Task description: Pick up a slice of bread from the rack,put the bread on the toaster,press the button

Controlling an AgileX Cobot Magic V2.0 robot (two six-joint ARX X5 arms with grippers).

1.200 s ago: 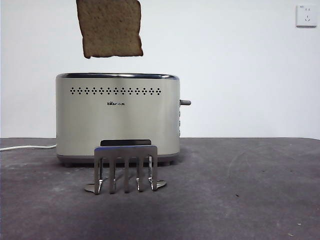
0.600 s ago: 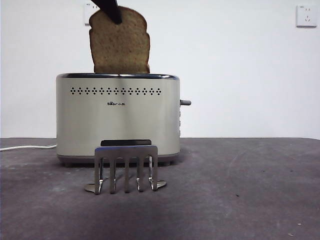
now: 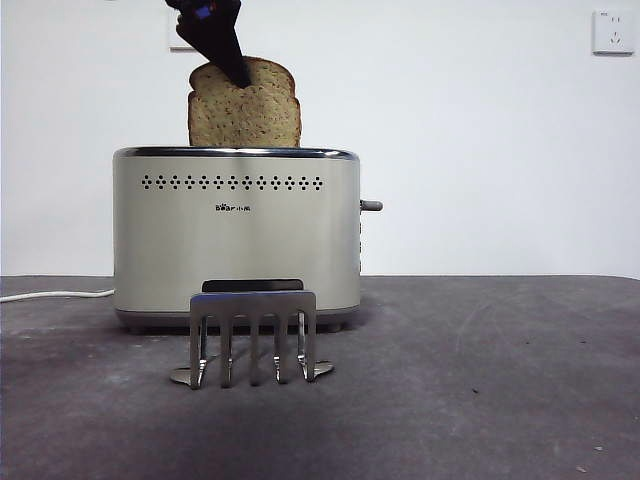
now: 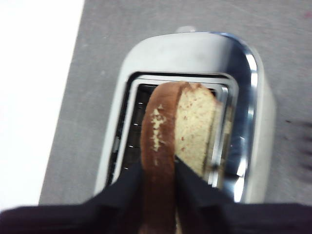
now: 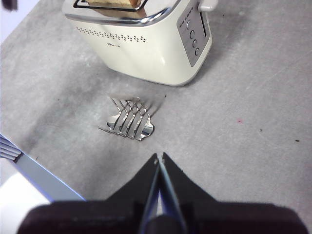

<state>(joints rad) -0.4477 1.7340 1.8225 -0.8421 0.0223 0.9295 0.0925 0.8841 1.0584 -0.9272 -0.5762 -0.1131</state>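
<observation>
The slice of bread point(image 3: 245, 108) stands upright, its lower part inside a slot of the cream toaster point(image 3: 236, 235) and its rounded top above the chrome rim. My left gripper point(image 3: 237, 70) comes down from above and is shut on the slice's top crust. In the left wrist view the black jaws pinch the brown crust point(image 4: 158, 141) over the toaster's slot point(image 4: 131, 131). The metal rack point(image 3: 252, 338) stands empty in front of the toaster. My right gripper point(image 5: 159, 158) is shut and empty, high above the table near the rack point(image 5: 129, 119).
The toaster's lever point(image 3: 371, 205) sticks out on its right side; its button panel point(image 5: 193, 34) shows in the right wrist view. A white cable point(image 3: 50, 295) runs off to the left. A wall socket point(image 3: 611, 31) is at the upper right.
The slice has come down from above the toaster into the slot, held by my left gripper, which is now lower in the front view.
</observation>
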